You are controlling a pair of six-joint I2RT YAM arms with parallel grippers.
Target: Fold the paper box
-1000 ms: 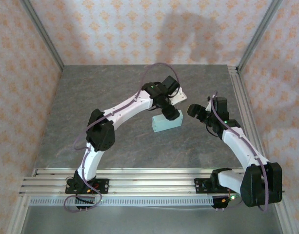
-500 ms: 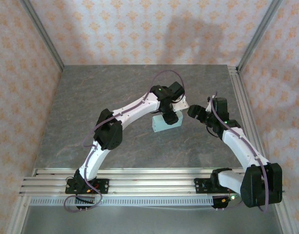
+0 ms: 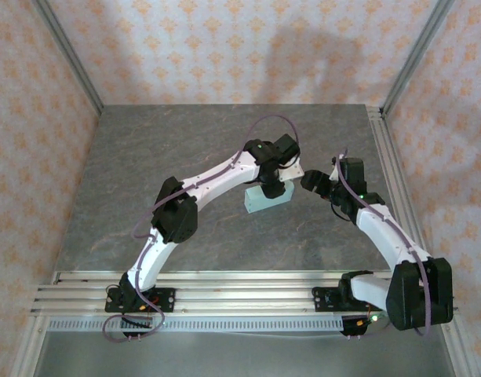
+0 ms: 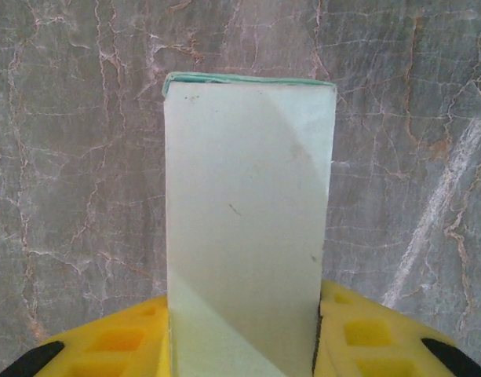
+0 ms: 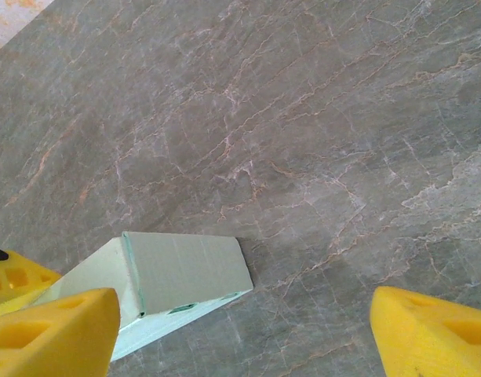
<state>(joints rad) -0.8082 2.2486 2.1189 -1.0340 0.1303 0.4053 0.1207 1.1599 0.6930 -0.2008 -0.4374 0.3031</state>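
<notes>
The paper box [image 3: 267, 198] is a pale mint-green rectangular box lying on the grey table a little right of the middle. In the left wrist view the paper box [image 4: 248, 228] runs away from the camera, and my left gripper [image 4: 244, 310] is shut on its near end, with one yellow finger [image 4: 114, 338] on each long side. From above, the left gripper [image 3: 273, 188] sits over the box. My right gripper [image 3: 312, 181] hangs open just right of the box, apart from it. In the right wrist view the paper box [image 5: 185, 271] lies at lower left, and the right gripper [image 5: 244, 314] spreads wide over bare table.
The grey marbled table [image 3: 185, 149] is walled by patterned panels at the back and sides. An aluminium rail [image 3: 224, 290] carries both arm bases along the near edge. A metal frame strip [image 3: 385, 157] runs down the table's right side.
My left gripper has come down a little over the box's end and closed its fingers onto it. The box has stayed where it was. The right arm has barely moved.
</notes>
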